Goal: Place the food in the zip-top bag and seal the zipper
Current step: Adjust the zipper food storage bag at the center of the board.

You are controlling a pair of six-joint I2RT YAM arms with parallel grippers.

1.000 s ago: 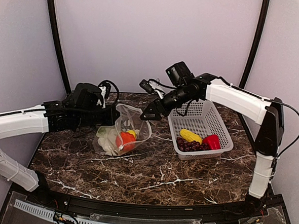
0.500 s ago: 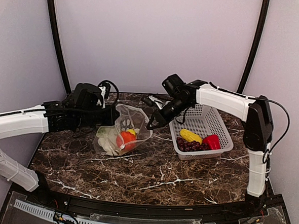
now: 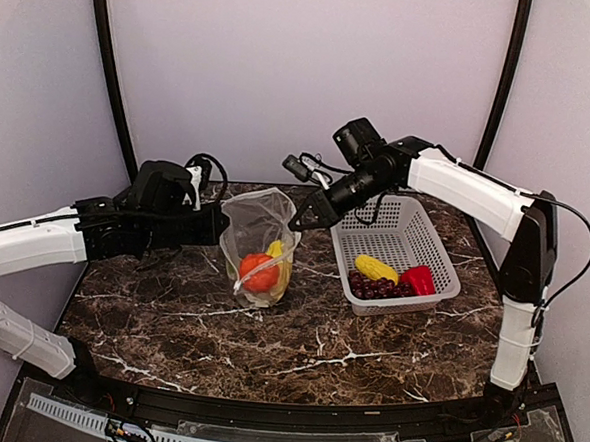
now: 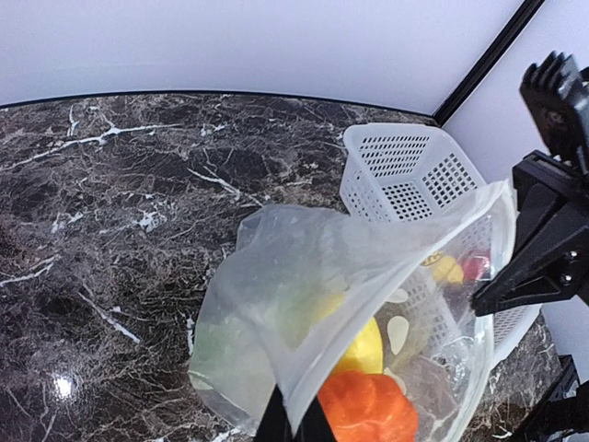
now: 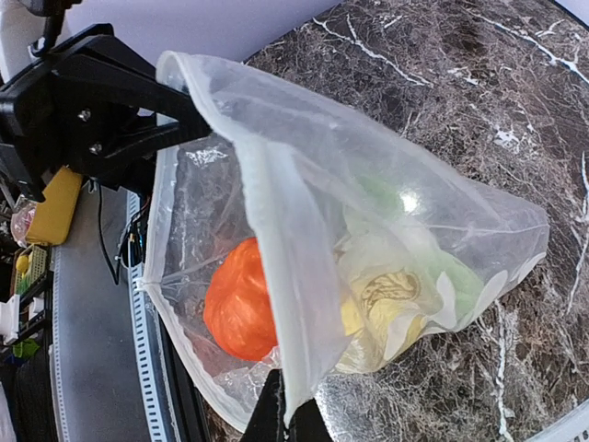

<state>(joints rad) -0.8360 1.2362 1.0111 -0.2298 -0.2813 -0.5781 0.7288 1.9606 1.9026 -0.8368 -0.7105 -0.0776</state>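
zip-top bag [image 3: 258, 222] upright; left end effector [image 3: 218, 226], right end effector [image 3: 296, 224] — each pinching its rim

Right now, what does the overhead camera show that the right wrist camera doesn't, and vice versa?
Overhead only: a yellow oblong, grapes and a red pepper lying in the white basket. Right wrist only: pale green food, blurred inside the zip-top bag. Both: the bag pinched by the left gripper and right gripper, with the orange-red round food inside.
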